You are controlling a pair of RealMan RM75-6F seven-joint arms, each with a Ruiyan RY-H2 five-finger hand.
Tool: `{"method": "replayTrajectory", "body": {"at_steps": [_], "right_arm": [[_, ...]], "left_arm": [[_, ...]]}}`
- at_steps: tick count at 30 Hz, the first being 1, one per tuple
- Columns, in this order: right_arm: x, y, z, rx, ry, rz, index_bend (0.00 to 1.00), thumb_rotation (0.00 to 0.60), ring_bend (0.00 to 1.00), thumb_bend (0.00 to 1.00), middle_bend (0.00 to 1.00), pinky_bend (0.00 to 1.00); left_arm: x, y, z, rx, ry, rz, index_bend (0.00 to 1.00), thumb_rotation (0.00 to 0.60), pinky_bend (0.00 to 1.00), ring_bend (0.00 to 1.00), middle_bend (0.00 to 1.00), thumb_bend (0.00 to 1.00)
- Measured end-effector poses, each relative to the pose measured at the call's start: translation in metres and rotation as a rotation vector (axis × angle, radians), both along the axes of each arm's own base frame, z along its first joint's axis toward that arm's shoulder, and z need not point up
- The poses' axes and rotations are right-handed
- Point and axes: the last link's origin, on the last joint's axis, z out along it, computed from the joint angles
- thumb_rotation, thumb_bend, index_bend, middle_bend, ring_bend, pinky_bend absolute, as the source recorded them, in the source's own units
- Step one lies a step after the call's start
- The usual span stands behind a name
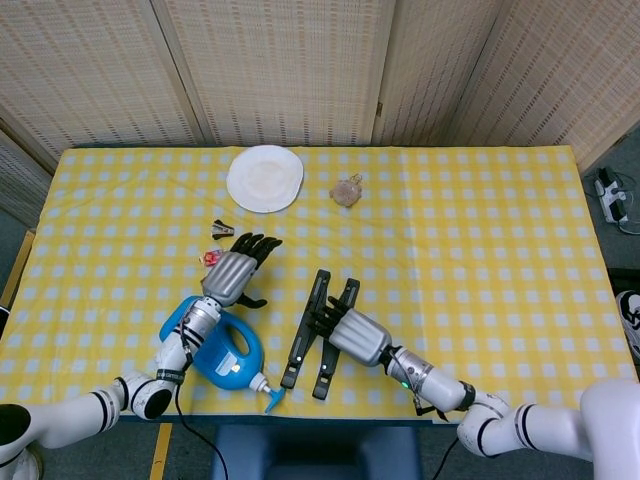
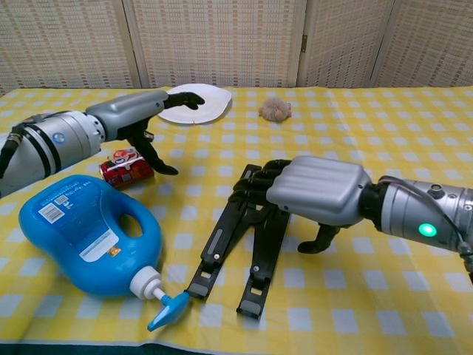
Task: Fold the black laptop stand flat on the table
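Note:
The black laptop stand (image 1: 312,335) (image 2: 233,248) lies flat on the yellow checked table (image 1: 480,250), its two long bars nearly side by side and pointing toward the front edge. My right hand (image 1: 352,334) (image 2: 314,190) lies palm down over the stand's far end, fingers (image 2: 255,181) resting on the bars. My left hand (image 1: 232,271) (image 2: 144,111) hovers to the left, clear of the stand, fingers spread and holding nothing.
A blue spray bottle (image 1: 213,348) (image 2: 89,237) lies at the front left by the stand. A small red can (image 2: 126,167) and a black clip (image 1: 222,229) sit behind it. A white plate (image 1: 265,178) and a brown lump (image 1: 347,190) are at the back.

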Motion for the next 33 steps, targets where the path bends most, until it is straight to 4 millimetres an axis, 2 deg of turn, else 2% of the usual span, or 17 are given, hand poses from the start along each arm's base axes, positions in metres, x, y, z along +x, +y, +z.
{"method": "replayTrajectory", "body": {"at_steps": [9, 25, 33], "right_arm": [[0.024, -0.011, -0.012, 0.034, 0.085, 0.051, 0.0, 0.6, 0.06, 0.27, 0.04, 0.04], [0.042, -0.02, -0.023, 0.082, 0.191, 0.042, 0.0, 0.6, 0.05, 0.27, 0.05, 0.04], [0.047, -0.019, -0.03, 0.08, 0.215, 0.048, 0.0, 0.6, 0.09, 0.27, 0.18, 0.04]], "left_arm": [[-0.01, -0.001, 0.007, 0.008, -0.006, 0.034, 0.09, 0.6, 0.0, 0.06, 0.11, 0.03], [-0.024, -0.002, 0.015, 0.018, -0.005, 0.075, 0.09, 0.6, 0.0, 0.05, 0.1, 0.03], [-0.026, -0.003, 0.015, 0.016, -0.009, 0.079, 0.09, 0.6, 0.0, 0.05, 0.1, 0.03]]}}
